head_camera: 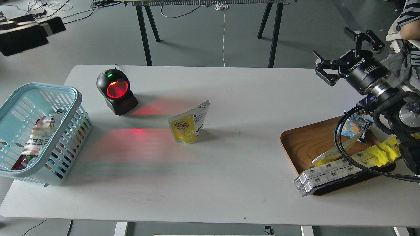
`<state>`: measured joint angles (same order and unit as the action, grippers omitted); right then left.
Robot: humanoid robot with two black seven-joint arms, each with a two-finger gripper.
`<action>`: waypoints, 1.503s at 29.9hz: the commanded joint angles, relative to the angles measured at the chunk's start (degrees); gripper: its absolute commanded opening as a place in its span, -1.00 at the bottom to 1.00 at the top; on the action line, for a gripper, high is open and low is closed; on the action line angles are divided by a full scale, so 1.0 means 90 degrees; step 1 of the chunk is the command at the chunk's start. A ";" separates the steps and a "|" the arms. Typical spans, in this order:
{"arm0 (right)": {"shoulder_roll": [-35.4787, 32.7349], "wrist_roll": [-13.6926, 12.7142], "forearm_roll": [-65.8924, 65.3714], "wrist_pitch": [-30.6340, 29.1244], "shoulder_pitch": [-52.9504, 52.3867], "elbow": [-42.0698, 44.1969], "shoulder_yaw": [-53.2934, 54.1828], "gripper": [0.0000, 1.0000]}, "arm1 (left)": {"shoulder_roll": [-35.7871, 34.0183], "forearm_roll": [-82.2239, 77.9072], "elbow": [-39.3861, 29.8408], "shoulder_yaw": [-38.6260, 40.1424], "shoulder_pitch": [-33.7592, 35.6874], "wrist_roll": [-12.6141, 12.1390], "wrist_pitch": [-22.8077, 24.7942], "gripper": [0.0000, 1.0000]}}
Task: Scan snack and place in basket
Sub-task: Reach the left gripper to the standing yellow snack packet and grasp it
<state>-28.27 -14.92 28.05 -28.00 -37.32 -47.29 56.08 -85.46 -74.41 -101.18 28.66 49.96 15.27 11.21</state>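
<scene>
Mid-table, snack (189, 123) stands upright, long axis vertical, front facing me; right pincer (344, 57) spread

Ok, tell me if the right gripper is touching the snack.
Apart. The head view shows the right gripper, open, at the table's far right edge, with bare table between it and the snack.

head view | above, facing forward-down | whole table (229, 183) visible, mid-range
</scene>
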 commanded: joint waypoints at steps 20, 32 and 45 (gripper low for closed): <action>-0.0111 0.0017 -0.0021 0.0055 -0.0004 0.0030 0.0039 1.00 | 0.4611 -0.4701 0.0285 -0.0118 -0.0101 -0.2214 0.1866 1.00; -0.0091 0.0017 -0.0021 0.0055 0.0006 0.0079 0.0029 1.00 | 0.5599 -0.5004 0.0373 -0.0166 -0.0306 -0.2663 0.1866 1.00; -0.0052 0.0017 -0.0021 0.0055 0.0006 0.0069 0.0029 1.00 | 0.5775 -0.5622 0.0734 -0.0098 -0.1009 -0.2888 0.1866 0.98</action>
<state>-28.75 -14.76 27.86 -27.51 -37.41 -46.66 56.42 -33.59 -124.42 -95.50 27.44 42.48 -10.71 28.00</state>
